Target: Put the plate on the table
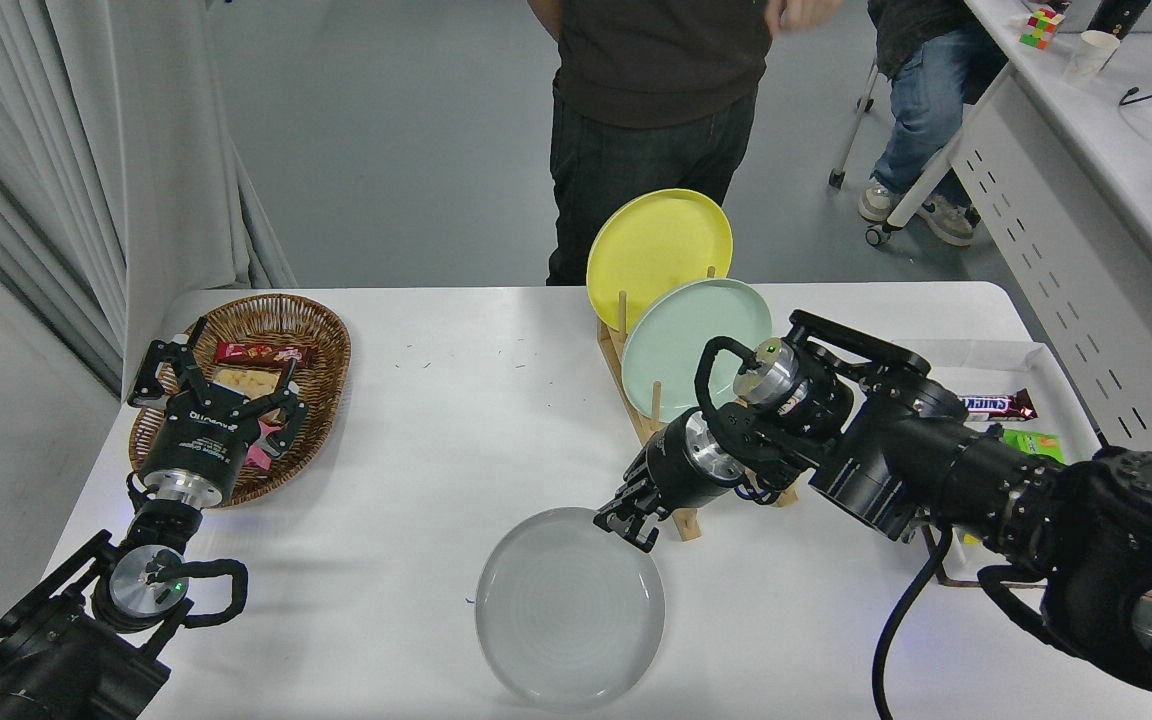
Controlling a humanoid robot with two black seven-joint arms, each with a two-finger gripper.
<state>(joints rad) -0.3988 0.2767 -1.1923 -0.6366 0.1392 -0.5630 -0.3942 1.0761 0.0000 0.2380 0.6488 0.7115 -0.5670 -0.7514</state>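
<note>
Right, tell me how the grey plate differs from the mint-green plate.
The grey plate lies nearly flat, low over the white table; the mint-green plate stands on edge in the wooden rack. The right gripper grips the grey plate's far rim; nothing grips the green one. Grey sits near the front edge, green farther back. Both are round and about the same size.

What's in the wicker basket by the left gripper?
In the basket: a red-wrapped bar, a pale yellow packet and something pink. The parked left gripper covers the rest.
</note>
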